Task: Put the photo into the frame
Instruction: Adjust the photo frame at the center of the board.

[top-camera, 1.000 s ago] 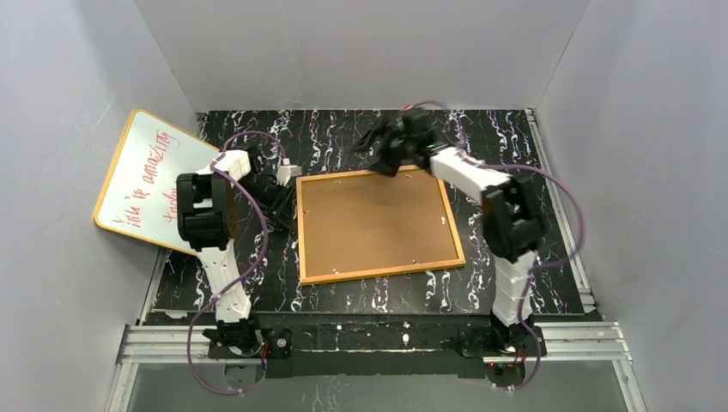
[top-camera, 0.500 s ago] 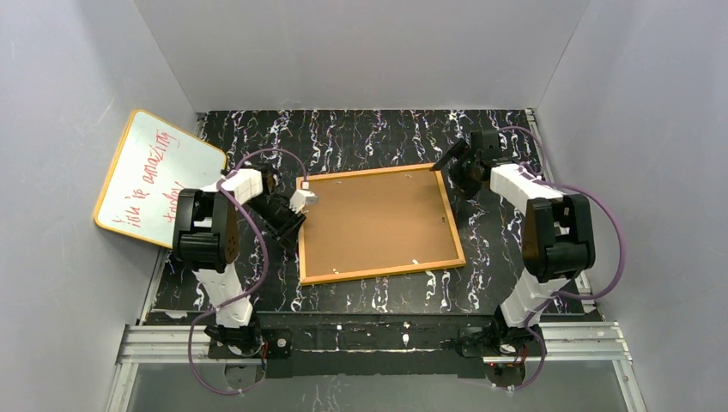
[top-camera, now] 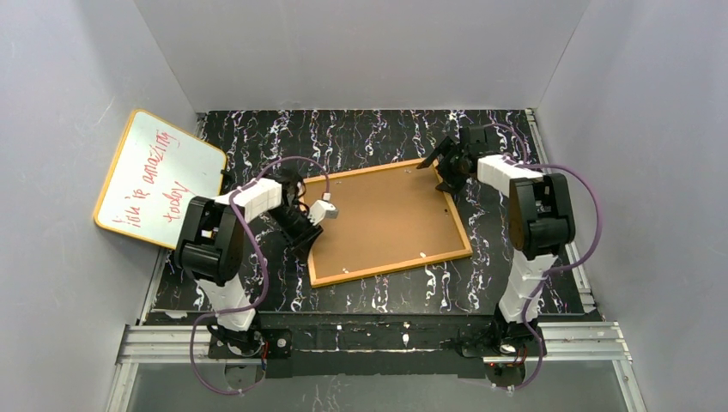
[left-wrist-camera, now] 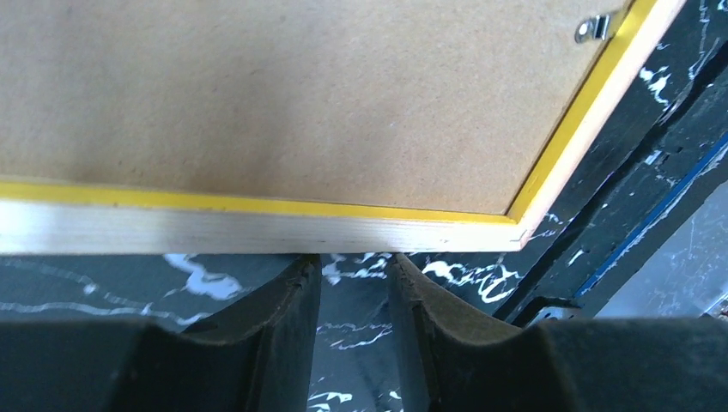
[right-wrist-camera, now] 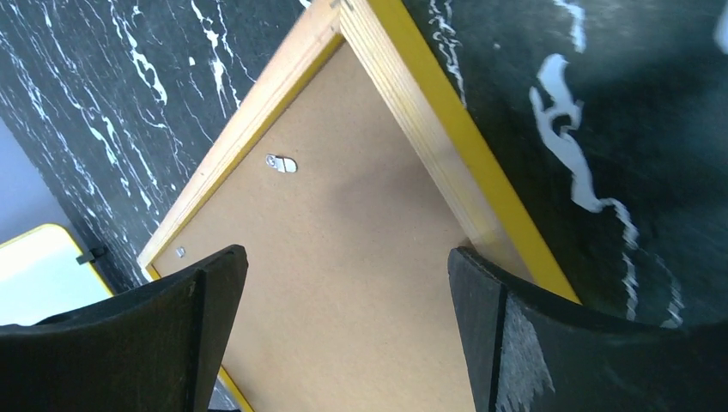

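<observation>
Black table (top-camera: 369,137): the frame (left-wrist-camera: 257,230) lies just past the left gripper (left-wrist-camera: 354,266), jaws slightly parted, and under the right gripper (right-wrist-camera: 345,255), jaws spread wide.

The frame (top-camera: 391,267) lies back side up on the black marbled table (top-camera: 343,133), turned slightly off square. Its thin yellow-orange border encloses a brown backing board (top-camera: 386,215). Small metal clips sit along the inner edge.

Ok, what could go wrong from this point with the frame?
The left gripper, jaws narrow, sits at the outer edge of the frame, gripping nothing; a push could skid it across the table. The right gripper hangs wide open over the far corner; lowering might snag a turn clip or press the backing board. The photo is in no view.
</observation>
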